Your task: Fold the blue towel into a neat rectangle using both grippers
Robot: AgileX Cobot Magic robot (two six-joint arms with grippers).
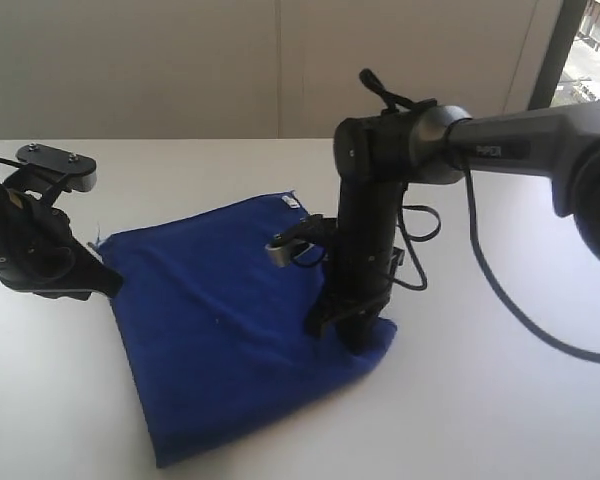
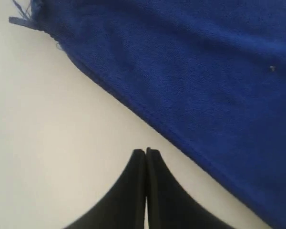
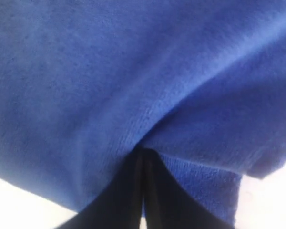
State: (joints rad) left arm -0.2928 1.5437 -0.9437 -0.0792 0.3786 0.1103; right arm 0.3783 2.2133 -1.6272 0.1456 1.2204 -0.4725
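**DESK:** What is shown, from the largest thing down?

**PHOTO:** A white table (image 1: 500,400) is seen across the lower frame, below a pale wall (image 1: 180,60). The blue towel (image 1: 210,330) is laid on the table, left of the middle. It is spread as a rough four-sided shape with one corner pointed toward the camera.

**DESK:** And the arms?

**PHOTO:** The right arm (image 1: 520,150) is extended in from the right edge and bent straight down over the towel's right-hand corner. The left arm (image 1: 25,240) is seen low at the left edge of the table.

**DESK:** How are the tools set?

**PHOTO:** The right gripper (image 3: 144,153) is closed, finger against finger. Its tips are pressed into a crease of the towel, where the cloth is bunched around them. Whether any cloth is nipped between the fingers cannot be told. The left gripper (image 2: 146,152) is likewise closed tight, and nothing is held in it. Its tips are pointed at bare table just beside the towel's left edge, with a strip of table seen between them and the cloth.

**DESK:** Smaller details?

**PHOTO:** A small white label (image 1: 291,201) is seen at the towel's far corner. Frayed threads (image 2: 20,18) are seen at the corner near the left gripper.
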